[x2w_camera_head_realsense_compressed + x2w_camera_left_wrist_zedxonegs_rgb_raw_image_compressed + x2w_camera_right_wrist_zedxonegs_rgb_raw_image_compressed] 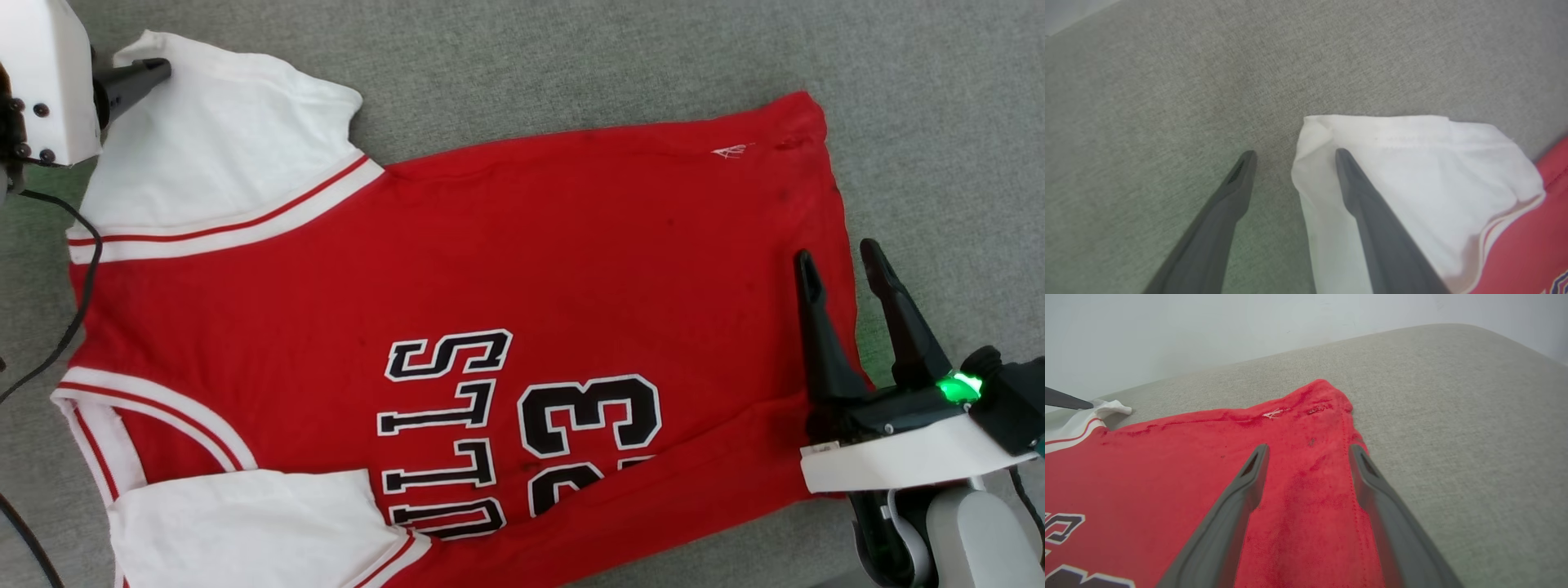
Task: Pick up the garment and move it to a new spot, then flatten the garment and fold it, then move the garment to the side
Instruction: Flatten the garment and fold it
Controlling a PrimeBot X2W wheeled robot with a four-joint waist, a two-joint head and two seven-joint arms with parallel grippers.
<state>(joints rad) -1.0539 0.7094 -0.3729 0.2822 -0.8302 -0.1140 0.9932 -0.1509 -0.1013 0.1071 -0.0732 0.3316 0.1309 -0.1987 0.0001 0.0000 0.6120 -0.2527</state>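
While the garment lies spread print-up on the grey upholstered surface, both hands wait at its edges, fingers apart.
Left hand straddles the far white sleeve's outer corner, holding nothing; right hand straddles the hem, also holding nothing. Bare grey surface runs wide beyond the hem and the far side seam.
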